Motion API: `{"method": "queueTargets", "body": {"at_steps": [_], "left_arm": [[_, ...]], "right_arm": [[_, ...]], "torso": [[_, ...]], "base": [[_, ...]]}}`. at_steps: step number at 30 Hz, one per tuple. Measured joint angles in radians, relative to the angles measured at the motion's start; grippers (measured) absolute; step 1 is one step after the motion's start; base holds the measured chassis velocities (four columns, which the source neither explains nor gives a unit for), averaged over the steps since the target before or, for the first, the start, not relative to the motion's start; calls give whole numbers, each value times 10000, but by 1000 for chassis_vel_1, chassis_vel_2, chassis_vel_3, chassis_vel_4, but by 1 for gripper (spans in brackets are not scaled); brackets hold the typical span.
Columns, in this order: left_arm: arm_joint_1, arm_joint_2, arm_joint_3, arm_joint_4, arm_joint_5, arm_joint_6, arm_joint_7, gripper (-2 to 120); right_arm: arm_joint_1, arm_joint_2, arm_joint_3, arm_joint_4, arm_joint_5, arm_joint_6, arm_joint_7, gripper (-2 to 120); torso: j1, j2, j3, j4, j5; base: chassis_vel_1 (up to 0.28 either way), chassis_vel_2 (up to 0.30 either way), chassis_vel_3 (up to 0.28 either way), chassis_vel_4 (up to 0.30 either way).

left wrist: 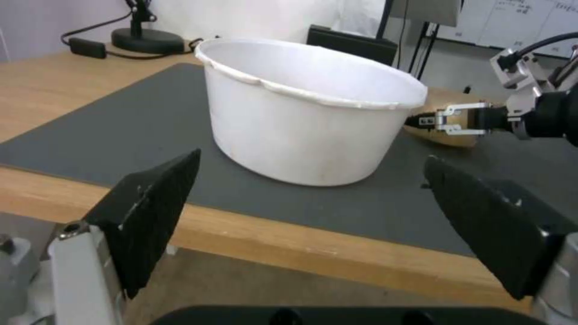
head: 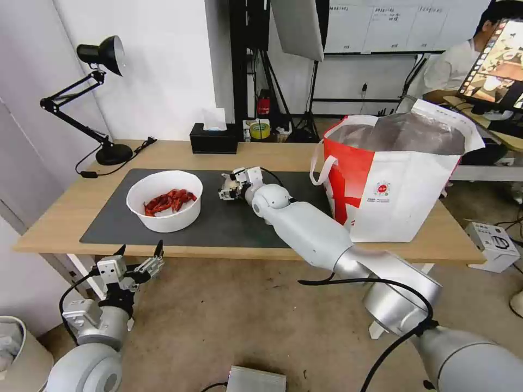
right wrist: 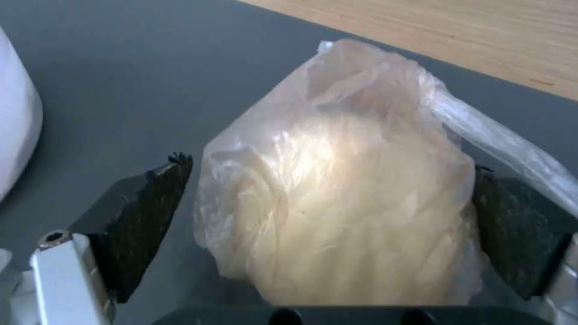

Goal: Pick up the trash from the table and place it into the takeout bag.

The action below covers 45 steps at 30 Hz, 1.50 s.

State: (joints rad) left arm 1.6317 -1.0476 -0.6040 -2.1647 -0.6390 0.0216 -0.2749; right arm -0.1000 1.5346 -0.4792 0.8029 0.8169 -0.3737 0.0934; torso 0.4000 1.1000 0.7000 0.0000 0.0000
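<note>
Head view: long light-wood table (head: 65, 218) carrying a large dark grey mat (head: 229, 218). White round bowl of red crayfish shells (head: 164, 200) sits on the mat's left half, near the front edge. Large boxy white-and-red takeout bag with silver foil lining (head: 395, 179) stands upright at the table's right end, mouth open, one corner over the mat's right edge. Right gripper (head: 229, 186) reaches across the mat's middle, between bowl and bag, with bare mat in front of it. Left gripper (head: 139, 260) hangs below the table's front edge, off the surface, fingers spread with nothing between them. Black tissue box (head: 213, 139) and black desk lamp (head: 101, 103) stand along the back edge, well apart from the bowl.

Left wrist view: left gripper's black fingers (left wrist: 151, 212) wide apart, level with the table's front edge; bowl just beyond that edge on the mat. Right gripper shows farther off, beside the bowl.

Right wrist view: knotted clear plastic bag holding a beige lump (right wrist: 343, 194) lies on the mat between the right gripper's two black pads (right wrist: 151, 212). Pads straddle it, a gap on one side, so not yet clamped. Bowl wall near one side; the mat's edge and bare wood lie beyond the bag.
</note>
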Motion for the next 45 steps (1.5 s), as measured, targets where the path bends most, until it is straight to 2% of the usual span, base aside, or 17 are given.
{"method": "queueTargets", "body": {"at_steps": [6,8,10,12,14,17,22,24,25,28,33,35,38,39,42,43,45], "left_arm": [[20,0,-6,-58,5,-7,2,100],[56,-6,-20,-90,10,-10,3,100],[82,-21,-29,-98,19,-15,4,100],[155,-65,-45,-101,47,-64,13,100],[181,-76,-52,-100,64,-118,22,100],[237,-95,-70,-135,80,-183,35,100],[269,-116,-80,-208,86,-185,35,100],[316,-140,-81,-266,112,-185,35,100],[316,-140,-81,-266,112,-185,35,100],[373,-157,-82,-337,151,-185,34,100],[410,-159,-82,-382,163,-186,30,100],[448,-159,-87,-433,183,-185,29,100],[561,-161,-130,-543,214,-185,14,100],[561,-161,-130,-543,214,-185,14,100],[725,-168,-204,-654,226,-185,12,100],[725,-168,-204,-654,226,-185,12,100],[810,-169,-248,-717,232,-185,11,100]], "right_arm": [[-40,-104,-7,138,28,-222,64,95],[-132,-229,31,407,196,-523,201,84],[-180,-289,39,541,260,-607,267,81],[-261,-440,43,779,356,-702,391,70],[-281,-508,43,852,397,-713,428,65],[-323,-731,40,1056,537,-734,538,51],[-443,-984,37,1369,677,-739,672,37],[-607,-1216,88,1764,776,-613,746,26],[-607,-1216,88,1764,776,-613,746,26],[-913,-1729,222,2723,807,-238,935,12],[-1081,-2105,273,3346,768,-43,1099,7],[-1240,-2270,420,3720,685,0,1241,7],[-1875,-3271,1055,5765,447,58,1533,7],[-1875,-3271,1055,5765,447,58,1533,7],[-2473,-4278,1846,7636,261,73,1644,7],[-2473,-4278,1846,7636,261,73,1644,7],[-2796,-4923,2280,8676,208,77,1681,7]], "torso": [[0,0,0,0,0],[0,0,0,-1,1],[0,0,0,-1,1],[0,0,-1,0,1],[0,0,-1,0,2],[0,0,-1,1,2],[0,0,-1,0,2],[0,0,0,0,2],[0,0,0,0,2],[0,0,0,0,2],[-1,0,0,-4,1],[2,-1,1,6,2],[0,0,-1,-2,0],[0,0,-1,-2,0],[-1,0,-1,-2,5],[-1,0,-1,-2,5],[0,0,0,0,3]], "base": [[0,0,0,0],[0,0,0,0],[0,0,0,0],[0,0,0,0],[0,0,0,0],[0,0,0,0],[0,0,0,0],[0,0,0,0],[0,0,0,0],[0,0,0,0],[0,0,0,0],[0,0,0,0],[0,0,0,0],[0,0,0,0],[0,0,0,0],[0,0,0,0],[0,0,0,0]]}}
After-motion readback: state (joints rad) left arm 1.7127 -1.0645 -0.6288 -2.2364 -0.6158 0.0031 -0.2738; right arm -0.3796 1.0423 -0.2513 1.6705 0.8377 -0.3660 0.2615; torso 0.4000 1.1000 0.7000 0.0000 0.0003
